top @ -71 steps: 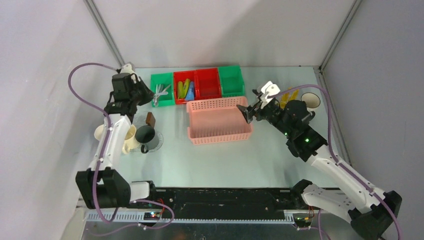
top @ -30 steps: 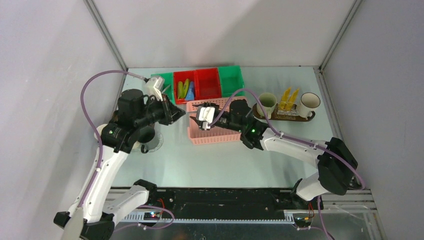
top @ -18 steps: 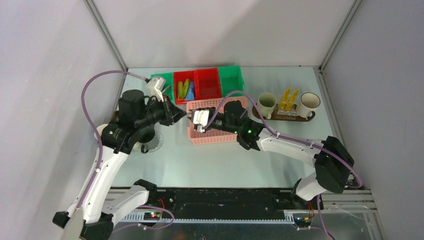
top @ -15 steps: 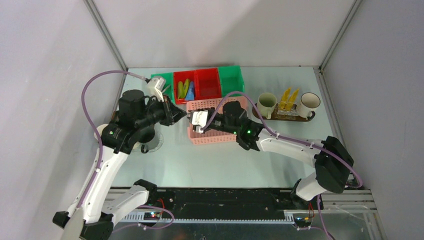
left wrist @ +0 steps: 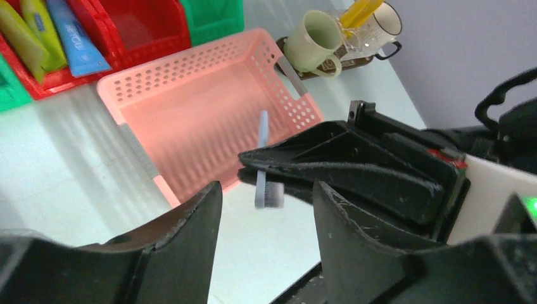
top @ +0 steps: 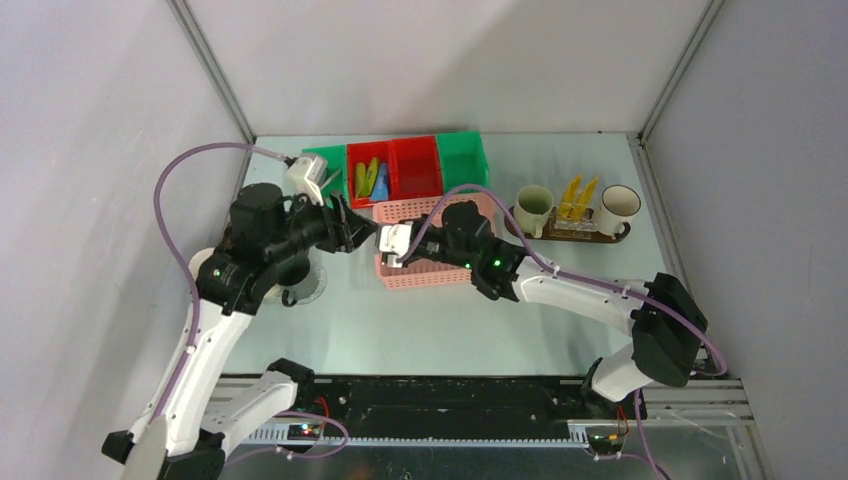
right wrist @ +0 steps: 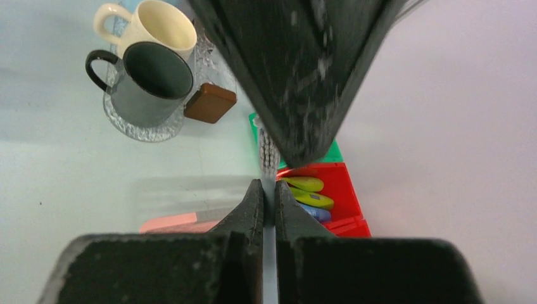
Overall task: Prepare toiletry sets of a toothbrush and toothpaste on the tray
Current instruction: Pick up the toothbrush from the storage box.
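Note:
A thin pale toothbrush [left wrist: 261, 158] is held over the left edge of the pink basket [top: 440, 262], bristle end toward my left gripper. My right gripper [right wrist: 269, 190] is shut on its handle, with the bristles [right wrist: 269, 151] sticking out past the fingertips. My left gripper [left wrist: 266, 240] faces it tip to tip and stands open, its fingers on either side of the brush head without touching it. The brown tray [top: 605, 237] lies at the back right with a cream mug [top: 533, 207], a white mug [top: 620, 203] and yellow pieces [top: 573, 195] between them. Toothpaste tubes [top: 368, 178] lie in a red bin.
A row of green and red bins [top: 415, 165] runs along the back. At the left, a dark mug [right wrist: 149, 82] and a cream mug [right wrist: 158, 25] stand on a clear patterned disc [right wrist: 142, 132], beside a small brown block [right wrist: 210, 102].
My right arm swung from the tray across to the left arm and shut on the toothbrush. My left gripper then opened, let the brush go and drew back slightly to the left.

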You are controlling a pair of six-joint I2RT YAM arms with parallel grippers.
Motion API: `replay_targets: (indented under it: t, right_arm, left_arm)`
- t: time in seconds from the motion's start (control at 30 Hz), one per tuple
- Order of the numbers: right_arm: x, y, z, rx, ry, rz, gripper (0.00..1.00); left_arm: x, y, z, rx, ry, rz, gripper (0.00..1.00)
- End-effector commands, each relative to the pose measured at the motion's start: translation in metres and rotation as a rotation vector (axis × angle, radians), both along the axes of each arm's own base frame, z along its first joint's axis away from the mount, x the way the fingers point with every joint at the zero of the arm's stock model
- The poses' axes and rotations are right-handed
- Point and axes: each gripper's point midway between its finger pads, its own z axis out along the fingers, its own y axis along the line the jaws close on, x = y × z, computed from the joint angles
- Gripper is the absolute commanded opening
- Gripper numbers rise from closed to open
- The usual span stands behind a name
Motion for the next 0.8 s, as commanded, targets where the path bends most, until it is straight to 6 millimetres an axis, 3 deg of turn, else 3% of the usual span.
replay_targets:
  t: [0.0, 0.1, 0.37, 0.53, 0.77]
  right_arm:
    - [0.004, -0.017, 0.040, 0.040, -0.047, -0.007, 0.00]
    - [0.007, -0.035, 0.046, 0.030, -0.044, -0.003, 0.00]
    - [0.020, -0.095, 0.071, 0.112, -0.023, -0.072, 0.00]
    - [0.021, -0.119, 0.104, 0.238, 0.033, -0.164, 0.00]
    - [0.005, -0.122, 0.131, 0.436, 0.166, -0.213, 0.00]
  left_arm:
    - [0.002, 0.011, 0.038, -0.008, -0.172, 0.049, 0.67]
    - [0.003, 0.024, 0.048, 0.002, -0.239, 0.116, 0.81]
    - [0.001, 0.052, 0.055, 0.004, -0.401, 0.249, 0.90]
    - [0.001, 0.039, 0.046, -0.030, -0.508, 0.174, 0.99]
    - [-0.004, 0.010, 0.048, -0.113, -0.613, 0.025, 0.99]
